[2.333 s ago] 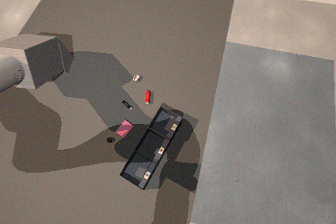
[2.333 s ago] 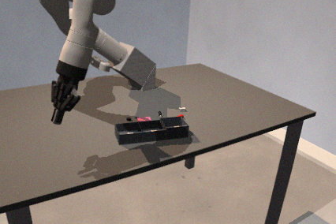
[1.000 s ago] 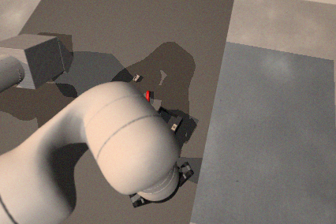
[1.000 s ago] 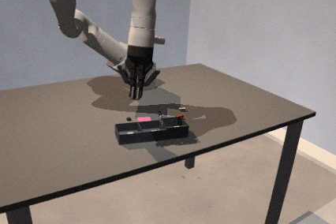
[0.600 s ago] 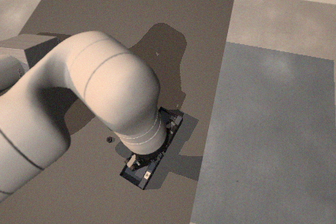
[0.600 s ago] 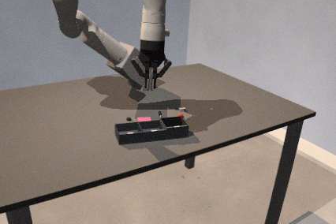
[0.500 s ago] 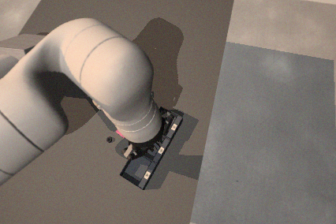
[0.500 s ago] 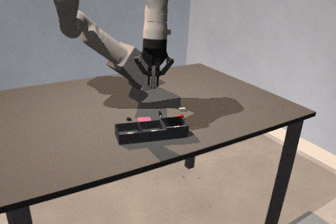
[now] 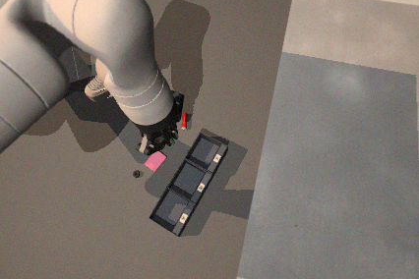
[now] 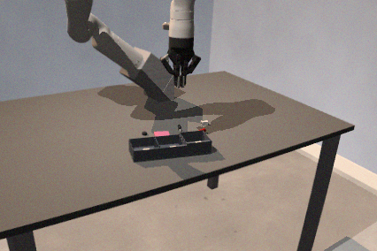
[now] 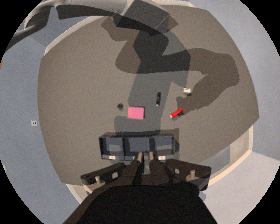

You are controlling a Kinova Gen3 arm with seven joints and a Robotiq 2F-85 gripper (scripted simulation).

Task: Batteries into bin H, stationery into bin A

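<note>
My gripper (image 10: pixel 180 84) hangs high above the table, behind the bins, with its fingers together and nothing between them; the wrist view shows the fingertips closed. A dark row of three bins (image 10: pixel 170 145) stands near the table's front edge; their label letters are too small to read. A pink pad (image 10: pixel 161 133) lies just behind the bins, with a small black round thing (image 10: pixel 144 133) to its left. A red cylinder like a battery (image 9: pixel 184 121) lies behind the bins' right end. A small dark stick (image 10: pixel 180 127) and a small white item (image 10: pixel 203 122) lie nearby.
The arm (image 9: pixel 98 53) covers much of the table in the top view and hides the dark stick and the white item there. The bins (image 9: pixel 189 183) stand close to the table's right edge in that view. The arm's base block (image 10: pixel 146 72) stands at the back.
</note>
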